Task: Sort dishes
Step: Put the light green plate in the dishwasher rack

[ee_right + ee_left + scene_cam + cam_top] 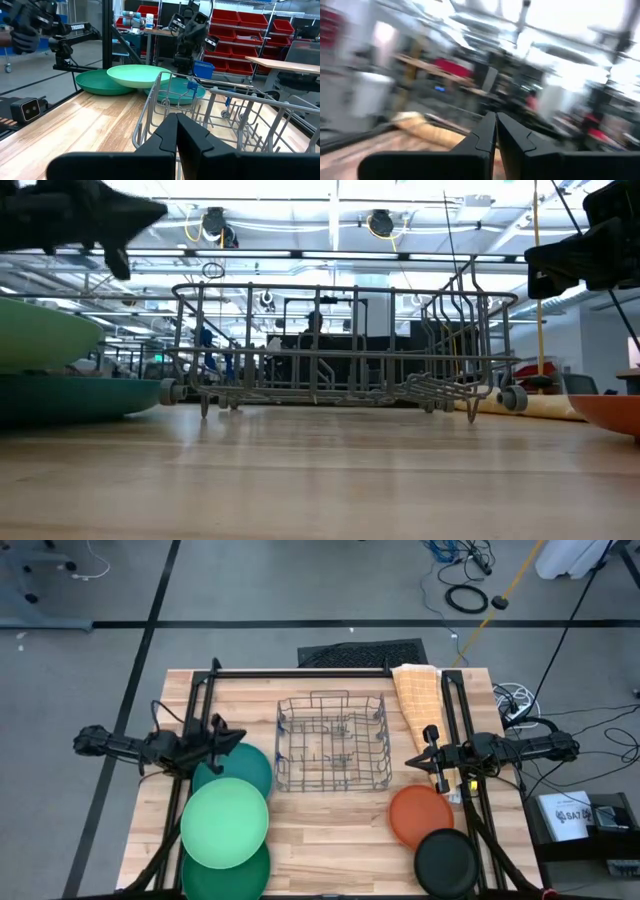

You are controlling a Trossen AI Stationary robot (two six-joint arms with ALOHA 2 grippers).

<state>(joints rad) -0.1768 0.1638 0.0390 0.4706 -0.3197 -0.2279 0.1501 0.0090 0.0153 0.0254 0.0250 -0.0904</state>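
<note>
Nothing has yet been sorted on the wooden bench [330, 830]: all five flat round plastic plates lie outside the rack. Nearest the front edge on the left side sits the dark green plate [226, 878], with the light green plate [224, 823] overlapping it and the teal plate [240, 766] part-hidden behind. Toward the front right, the small black plate [446, 863] lies against the small orange plate [421, 816]. Farther back at centre, the grey wire dish rack [333, 744] stands empty, a folded yellow-orange cloth [418, 705] beside it. The left end effector [220, 735] hovers above the teal plate, fingers pressed together on nothing; the right end effector [430, 755], likewise closed and empty, hangs beyond the orange plate. By appearances, every plate remains to be racked.
</note>
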